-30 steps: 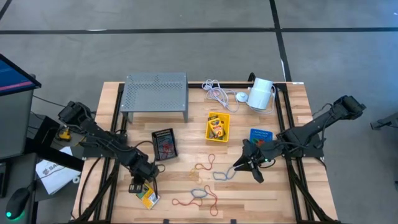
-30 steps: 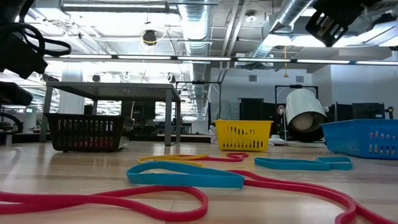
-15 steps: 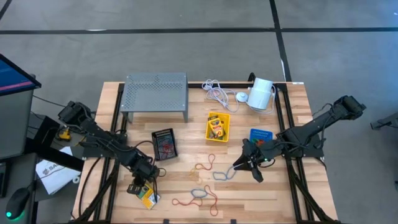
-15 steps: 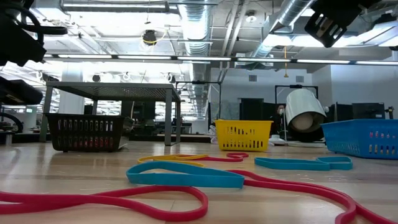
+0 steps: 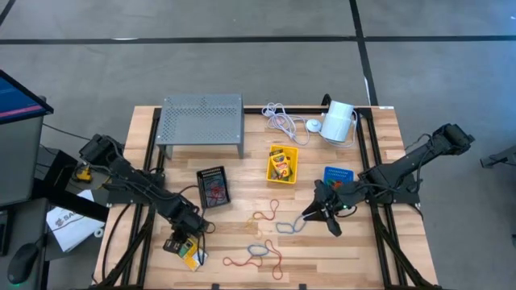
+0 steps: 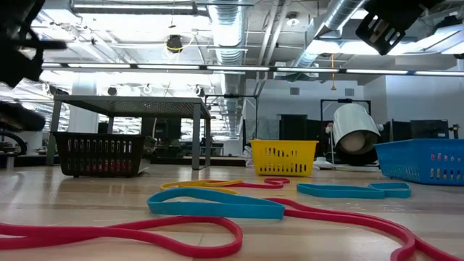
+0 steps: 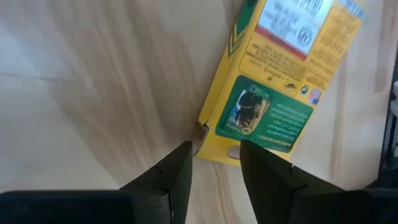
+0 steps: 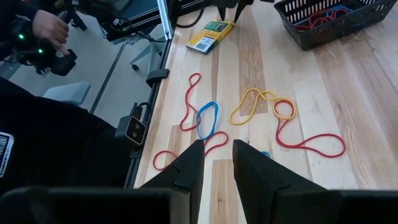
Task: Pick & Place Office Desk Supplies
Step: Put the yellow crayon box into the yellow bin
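At about seven o'clock on the tabletop [image 5: 145,129], a yellow-green crayon box [image 5: 192,255] lies flat near the front edge. The left pincer [image 5: 179,242] hangs just over that box's near end, its two dark fingers [image 7: 171,174] parted with nothing between them; in the left wrist view the box [image 7: 280,81] lies tilted just ahead of the fingertips.

Toward three o'clock from the box, the rubber bands are scattered across the front middle of the tabletop: a red loop [image 5: 262,259] with a grey-blue one [image 5: 257,250] beside it, an orange and red pair [image 5: 264,213] farther in, and a blue loop [image 5: 292,226] below the right pincer's tip. The right pincer [image 5: 313,216] hovers high over these bands with a narrow gap between its fingers [image 8: 186,168], and they hold nothing.

At twelve o'clock from the bands stands the yellow bin [image 5: 282,164] with another crayon box inside. The black bin [image 5: 214,186], holding red bands, sits at ten o'clock from them, and the blue bin [image 5: 339,175] at two o'clock, partly under the right arm.

Along the far edge are a grey perforated stand [image 5: 201,121], a coiled white cable [image 5: 282,119] and a white cylinder [image 5: 339,121].
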You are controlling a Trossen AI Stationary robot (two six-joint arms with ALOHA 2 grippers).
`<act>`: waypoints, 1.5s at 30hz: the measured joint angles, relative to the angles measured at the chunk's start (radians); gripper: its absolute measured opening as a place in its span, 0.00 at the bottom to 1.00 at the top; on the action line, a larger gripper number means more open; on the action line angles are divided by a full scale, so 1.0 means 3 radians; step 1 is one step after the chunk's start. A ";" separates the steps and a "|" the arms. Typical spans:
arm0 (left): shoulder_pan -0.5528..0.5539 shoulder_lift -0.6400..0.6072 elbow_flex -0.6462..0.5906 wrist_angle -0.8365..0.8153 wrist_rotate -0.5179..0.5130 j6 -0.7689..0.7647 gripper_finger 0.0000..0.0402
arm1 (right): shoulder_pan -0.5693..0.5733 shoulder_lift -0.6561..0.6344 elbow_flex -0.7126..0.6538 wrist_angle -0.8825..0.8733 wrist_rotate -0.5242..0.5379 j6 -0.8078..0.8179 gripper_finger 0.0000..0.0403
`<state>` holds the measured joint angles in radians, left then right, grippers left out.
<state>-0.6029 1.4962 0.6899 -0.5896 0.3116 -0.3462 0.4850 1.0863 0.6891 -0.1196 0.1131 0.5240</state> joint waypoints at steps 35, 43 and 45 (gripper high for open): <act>0.0118 0.0161 -0.0004 0.0106 0.0562 0.0306 0.00 | 0.0000 -0.0001 0.0000 0.0006 0.0001 0.0027 0.20; 0.0120 -0.0040 -0.0003 0.0139 0.0525 -0.0073 0.00 | -0.0068 -0.0001 0.0000 0.0157 0.0054 -0.0017 0.20; 0.0120 -0.0158 -0.0003 0.0189 0.0426 -0.0161 0.00 | -0.0102 -0.0001 0.0000 0.0228 0.0058 -0.0028 0.20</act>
<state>-0.5671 1.4489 0.6891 -0.5330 0.4395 -0.3943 0.4544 1.0859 0.6891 -0.0511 0.1306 0.5156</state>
